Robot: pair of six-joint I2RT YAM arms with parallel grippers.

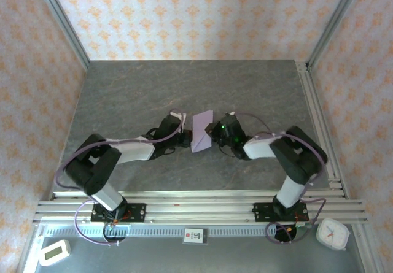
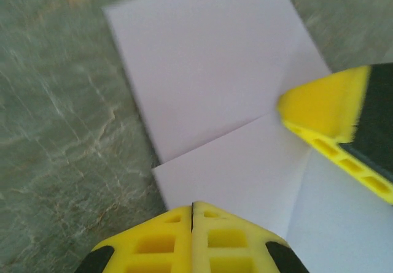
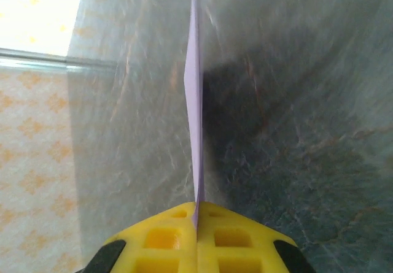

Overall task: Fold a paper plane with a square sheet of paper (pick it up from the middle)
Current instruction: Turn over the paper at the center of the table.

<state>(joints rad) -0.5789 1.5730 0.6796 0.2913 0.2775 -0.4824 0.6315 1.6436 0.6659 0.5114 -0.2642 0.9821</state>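
The square sheet of paper (image 1: pixel 202 130) is pale lilac, partly folded with creases, and sits mid-table between my two grippers. My right gripper (image 3: pixel 196 207) is shut on it; the sheet (image 3: pixel 194 101) runs edge-on straight out from between its yellow fingers, above the table. My left gripper (image 2: pixel 192 207) is shut, its tips against the near part of the sheet (image 2: pixel 202 70), and no paper shows in the seam between them. One yellow finger of the right gripper (image 2: pixel 319 110) overlaps the sheet's right side in the left wrist view. From above, the left gripper (image 1: pixel 183 139) and right gripper (image 1: pixel 215 135) flank the sheet.
The grey marbled table (image 1: pixel 184 89) is boxed in by patterned walls. An aluminium rail (image 1: pixel 319 119) runs along the right side, and more rails (image 1: pixel 196 202) cross the near edge. A white timer (image 1: pixel 53 252) and a small clock (image 1: pixel 332 234) lie in front of the rails.
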